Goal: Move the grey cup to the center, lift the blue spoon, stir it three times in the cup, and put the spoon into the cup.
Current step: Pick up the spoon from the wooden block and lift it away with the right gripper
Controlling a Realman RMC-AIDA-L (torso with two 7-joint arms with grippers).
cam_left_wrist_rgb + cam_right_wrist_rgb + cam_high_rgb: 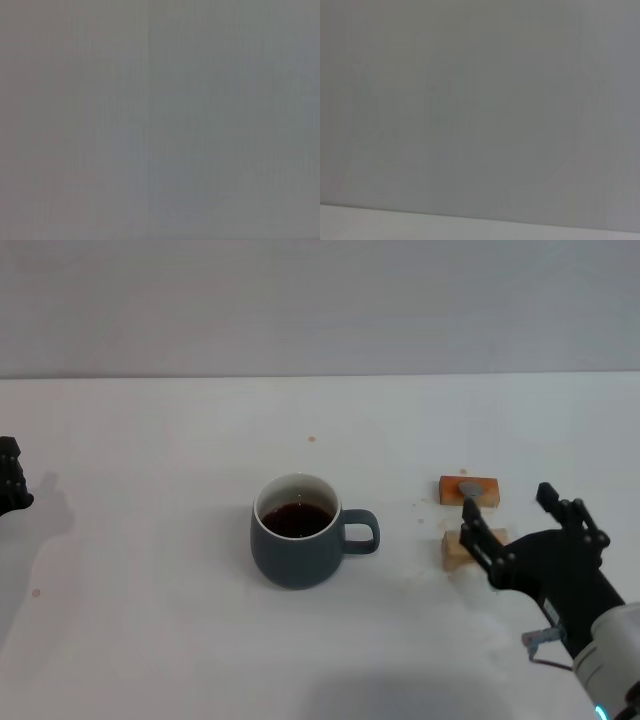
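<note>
While you read the head view, note that the right claw (508, 523) hangs with its fingers spread, and the spoon (470, 487) lies just ahead of its left finger. You see only the spoon's grey bowl, resting on the orange block (469, 490). The pale block (470, 546) sits nearer, partly behind that finger. The handle is hidden, so you cannot read the long axis outright; it probably runs back toward the claw across both blocks. The cup (297, 531) stands well off to the claw's left, handle turned toward it, dark liquid inside, about mid-table (180, 440). The right arm is plainly the nearer one to the spoon. The left claw (10, 488) is cut off at the left edge, and you cannot tell how its fingers stand.

The left wrist view gives you only flat grey.

The right wrist view shows a blank grey surface with a pale strip along one edge, no fingers and no spoon.
</note>
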